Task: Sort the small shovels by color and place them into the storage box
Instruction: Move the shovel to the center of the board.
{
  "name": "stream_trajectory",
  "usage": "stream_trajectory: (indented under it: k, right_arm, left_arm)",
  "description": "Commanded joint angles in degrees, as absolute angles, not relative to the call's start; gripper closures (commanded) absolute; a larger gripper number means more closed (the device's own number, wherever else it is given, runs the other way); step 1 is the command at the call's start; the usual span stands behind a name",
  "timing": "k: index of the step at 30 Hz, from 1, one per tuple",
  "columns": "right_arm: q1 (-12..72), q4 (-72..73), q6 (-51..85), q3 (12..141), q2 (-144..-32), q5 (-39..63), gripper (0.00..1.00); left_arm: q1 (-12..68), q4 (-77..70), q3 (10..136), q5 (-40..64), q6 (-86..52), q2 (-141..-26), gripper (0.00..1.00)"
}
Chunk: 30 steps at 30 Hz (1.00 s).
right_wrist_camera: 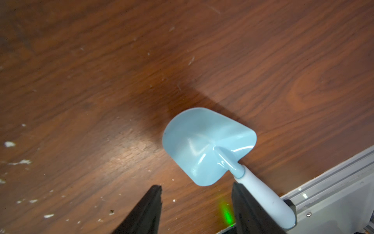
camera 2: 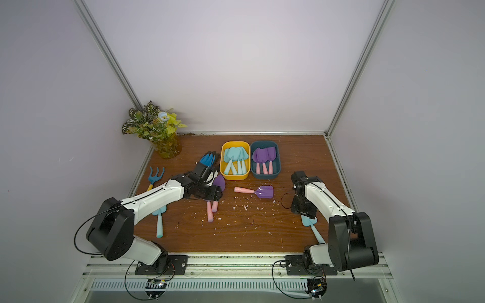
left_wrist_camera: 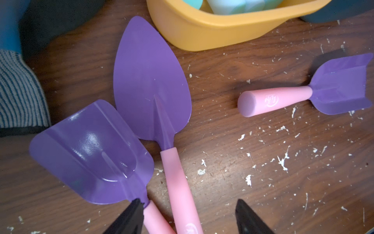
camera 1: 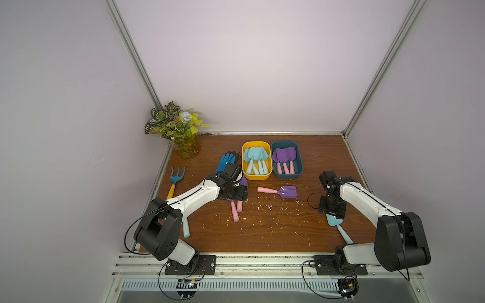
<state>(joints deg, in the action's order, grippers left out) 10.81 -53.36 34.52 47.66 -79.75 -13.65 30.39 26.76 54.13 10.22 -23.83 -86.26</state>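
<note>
The left gripper (left_wrist_camera: 188,202) hangs low, jaws spread, over two purple shovels (camera 1: 235,211) lying beside the yellow box (left_wrist_camera: 202,34). The pointed shovel's (left_wrist_camera: 151,81) pink handle lies between the jaws. The square shovel's (left_wrist_camera: 91,152) handle runs right against one finger, and the two blades touch. A close from here could well pinch both handles, or lift one and drag its neighbour along. A double pick would likely slip on the way to the dark box (camera 1: 287,175), where three purple ones already lie.

The right gripper (right_wrist_camera: 196,187) is spread too and holds nothing. An aqua shovel (right_wrist_camera: 208,145) lies under it at the front right corner of the bench (camera 1: 262,230), but its handle sits outside the jaws, beside one finger, with only the blade's edge near the gap. Closing now would probably catch the thin blade or nothing, and a sideways nudge might push the shovel onto the metal rail (right_wrist_camera: 334,182) at the bench edge.

Also loose are a third purple shovel (camera 1: 278,191) mid-bench, well apart from both grippers, and a second aqua shovel (camera 2: 159,225) partly hidden under the left arm (camera 2: 157,194) — awkward to reach while that arm is there. The yellow box holds aqua ones.

A glove (camera 1: 225,160), a rake (camera 1: 175,179) and a plant (camera 1: 178,128) sit to the left. The glove lies just beside the purple pair — a wide swing could snag it.
</note>
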Motion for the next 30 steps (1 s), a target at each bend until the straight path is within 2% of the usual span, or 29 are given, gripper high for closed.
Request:
stream_trajectory:
  k: [1, 30]
  right_arm:
    - [11.04, -52.82, 35.27, 49.5, -80.39, -16.2, 0.43]
    - [14.75, -51.68, 39.78, 52.94, -90.96, -22.79, 0.55]
  left_arm:
    - [29.88, 27.13, 53.65, 9.8, -24.15, -86.55, 0.26]
    - [29.92, 27.28, 53.64, 10.14, -23.91, -86.46, 0.28]
